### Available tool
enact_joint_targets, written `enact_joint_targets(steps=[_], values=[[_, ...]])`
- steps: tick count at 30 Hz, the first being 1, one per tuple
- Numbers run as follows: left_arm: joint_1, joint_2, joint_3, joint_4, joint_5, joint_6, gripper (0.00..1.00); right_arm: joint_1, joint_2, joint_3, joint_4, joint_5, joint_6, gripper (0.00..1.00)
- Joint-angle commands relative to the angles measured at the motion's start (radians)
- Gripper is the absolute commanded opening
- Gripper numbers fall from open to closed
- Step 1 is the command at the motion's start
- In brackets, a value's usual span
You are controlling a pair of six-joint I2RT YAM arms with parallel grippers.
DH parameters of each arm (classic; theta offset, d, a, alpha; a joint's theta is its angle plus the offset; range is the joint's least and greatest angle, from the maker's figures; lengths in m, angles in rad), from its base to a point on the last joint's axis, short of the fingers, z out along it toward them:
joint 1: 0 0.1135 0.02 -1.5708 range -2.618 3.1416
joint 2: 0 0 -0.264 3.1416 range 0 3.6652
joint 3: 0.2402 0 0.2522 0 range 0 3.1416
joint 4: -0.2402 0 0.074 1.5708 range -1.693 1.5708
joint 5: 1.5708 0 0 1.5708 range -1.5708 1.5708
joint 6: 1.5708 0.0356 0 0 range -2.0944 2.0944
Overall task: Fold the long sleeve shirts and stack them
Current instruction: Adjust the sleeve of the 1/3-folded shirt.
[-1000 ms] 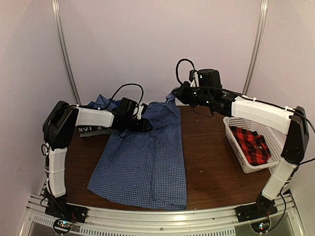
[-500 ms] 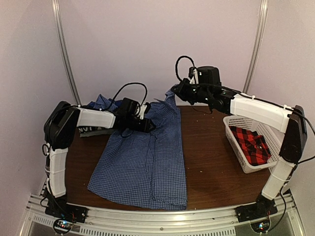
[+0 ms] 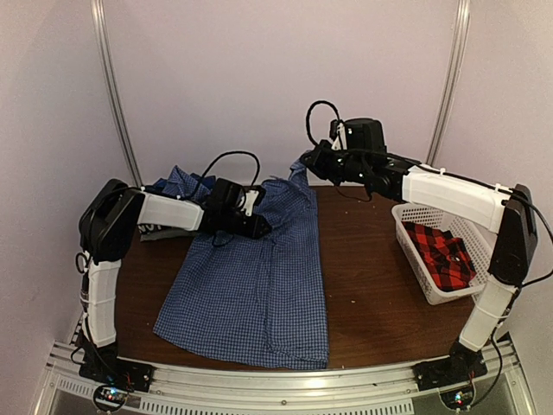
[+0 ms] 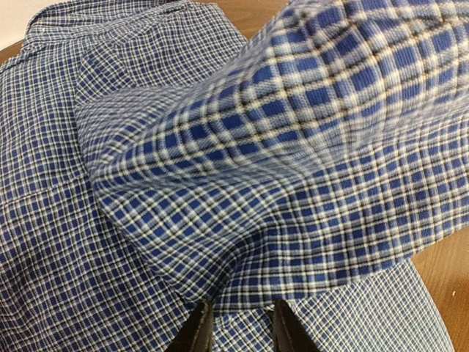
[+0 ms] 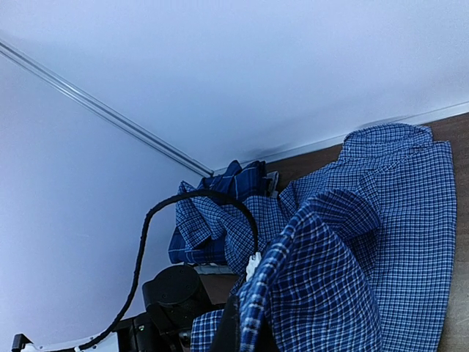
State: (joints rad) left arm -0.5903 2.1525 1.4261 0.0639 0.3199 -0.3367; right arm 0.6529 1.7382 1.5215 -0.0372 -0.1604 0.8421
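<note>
The blue-and-white fine check shirt [image 3: 251,285] lies spread on the brown table, collar end toward the back. My left gripper [image 3: 257,226] sits low on its upper part and is closing on a fold of the cloth [image 4: 242,220], which rises from between the fingers [image 4: 198,330]. My right gripper [image 3: 304,162] is shut on the shirt's far right corner and holds it raised above the table; the cloth hangs from it in the right wrist view [image 5: 315,279]. The darker blue plaid shirt [image 3: 177,181] is bunched at the back left. The red-and-black plaid shirt [image 3: 439,252] lies in the basket.
A white slatted basket [image 3: 410,251] stands at the table's right side. Bare brown table [image 3: 363,268] lies between the spread shirt and the basket. The back wall is close behind the shirts. My left arm and its cable [image 5: 172,293] show in the right wrist view.
My left gripper has hardly moved along the shirt. My right gripper has hardly moved, with the shirt corner still in it.
</note>
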Motion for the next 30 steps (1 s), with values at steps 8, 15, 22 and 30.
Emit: enact_joint_targets(steps=[8, 15, 22, 30], values=[[-0.005, 0.021, -0.003, 0.05, 0.009, 0.05, 0.25, -0.01, 0.012, 0.045, -0.006, -0.002, -0.018, 0.0], [-0.011, 0.036, 0.0, 0.048, -0.008, 0.057, 0.27, -0.012, 0.025, 0.061, -0.014, -0.005, -0.019, 0.0], [-0.016, 0.046, 0.014, 0.048, -0.016, 0.062, 0.29, -0.013, 0.033, 0.068, -0.021, -0.004, -0.024, 0.0], [-0.017, 0.056, 0.017, 0.045, -0.02, 0.064, 0.33, -0.013, 0.042, 0.08, -0.028, 0.004, -0.032, 0.0]])
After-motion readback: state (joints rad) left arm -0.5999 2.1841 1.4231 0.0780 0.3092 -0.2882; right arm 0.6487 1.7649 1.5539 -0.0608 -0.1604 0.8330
